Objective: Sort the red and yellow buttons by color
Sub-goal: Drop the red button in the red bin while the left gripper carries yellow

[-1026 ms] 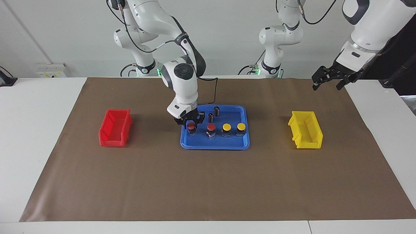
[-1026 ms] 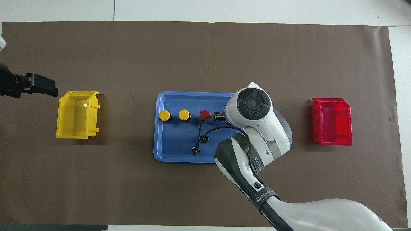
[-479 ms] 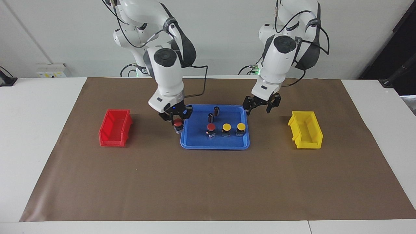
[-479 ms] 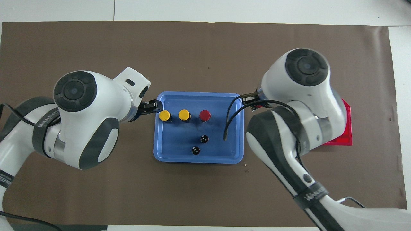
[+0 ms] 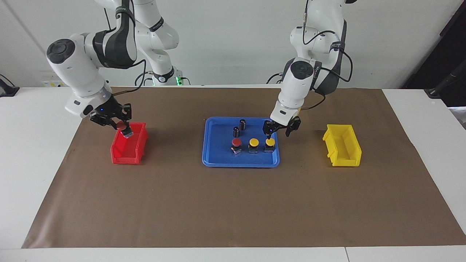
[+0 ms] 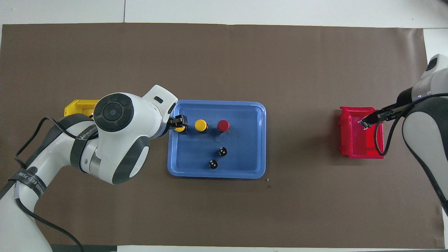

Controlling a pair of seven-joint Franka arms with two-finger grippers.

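Note:
My right gripper (image 5: 123,128) is shut on a red button (image 5: 120,125) and holds it over the red bin (image 5: 125,158); in the overhead view the gripper (image 6: 365,122) is over the bin (image 6: 360,154). My left gripper (image 5: 278,130) is open just above the yellow button (image 5: 269,141) at the end of the blue tray (image 5: 240,164) toward the left arm; in the overhead view it (image 6: 179,123) covers most of that button (image 6: 180,129). A second yellow button (image 5: 253,142) and a red button (image 5: 236,142) stand beside it in a row.
Two dark cylinders (image 5: 242,124) (image 5: 236,131) stand in the tray nearer to the robots than the row. The yellow bin (image 5: 342,145) sits toward the left arm's end; the left arm hides most of it (image 6: 78,104) in the overhead view. A brown mat covers the table.
My right gripper has lifted a red button out of the tray and carried it over the red bin. My left gripper has swung in from beside the yellow bin and come down over the end yellow button.

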